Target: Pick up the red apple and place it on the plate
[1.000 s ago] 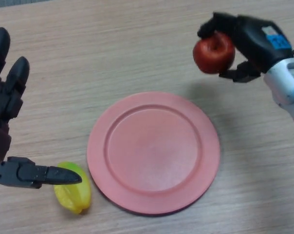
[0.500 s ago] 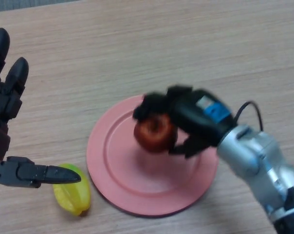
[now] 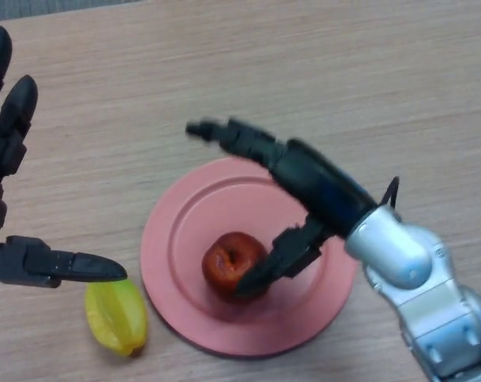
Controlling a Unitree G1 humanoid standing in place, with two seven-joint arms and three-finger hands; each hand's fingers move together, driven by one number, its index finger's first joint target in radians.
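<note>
The red apple (image 3: 228, 263) rests on the pink plate (image 3: 185, 231), a little below the plate's middle. My right hand (image 3: 308, 175) hovers over the plate with its fingers (image 3: 224, 134) stretched straight toward the upper left, well clear of the apple. Its thumb (image 3: 276, 259) reaches down beside the apple's right side, close to it or just touching. The hand is open and holds nothing. My left hand (image 3: 9, 159) shows at the left edge, open and idle.
A yellow star fruit (image 3: 117, 314) lies on the wooden table (image 3: 304, 72) just left of the plate's lower rim, under my left thumb (image 3: 61, 267).
The right hand carried the apple from the upper right down onto the plate, then opened and let it go. The apple now sits on the plate. The left hand barely moved.
</note>
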